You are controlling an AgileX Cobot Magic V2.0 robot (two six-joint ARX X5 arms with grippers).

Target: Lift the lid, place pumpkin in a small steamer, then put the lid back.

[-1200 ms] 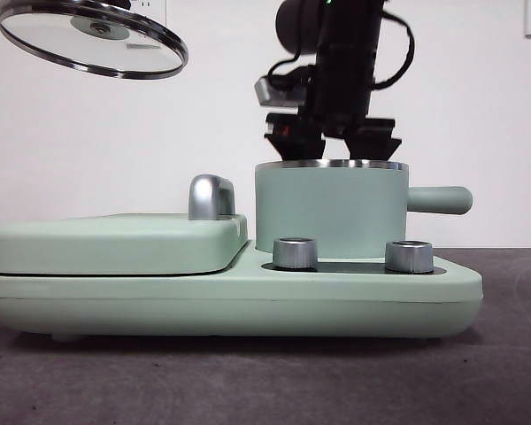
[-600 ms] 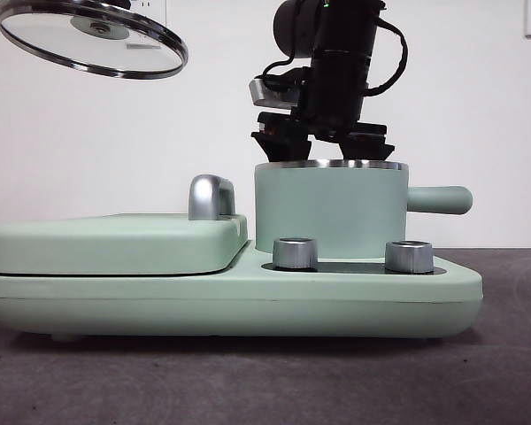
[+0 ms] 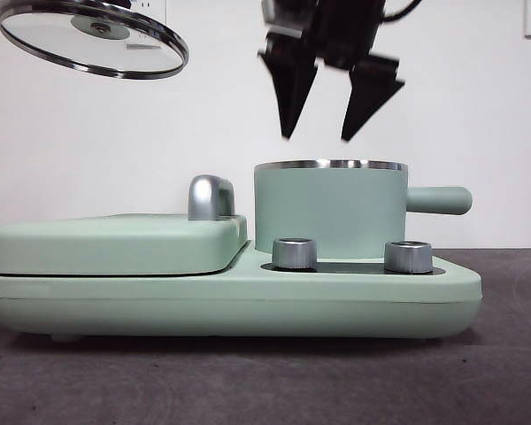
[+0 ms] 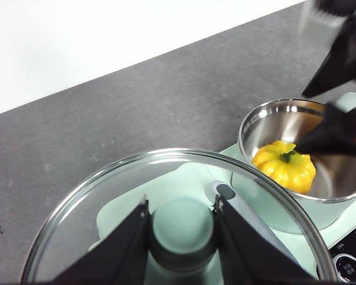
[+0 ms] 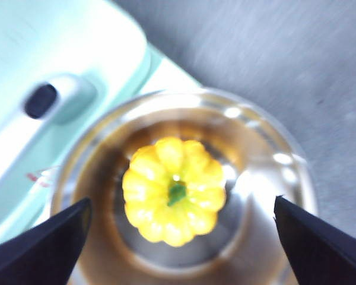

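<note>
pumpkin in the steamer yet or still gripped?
In. The pumpkin sits on the small steamer floor; the right gripper hangs open above.

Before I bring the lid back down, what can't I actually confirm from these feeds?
- Front view: the pumpkin is hidden by the small steamer wall.
- Front view: the lid knob and left claw are cut off by the top edge.
- Right wrist view: blurred, and the right claw finger bases leave the frame.
</note>
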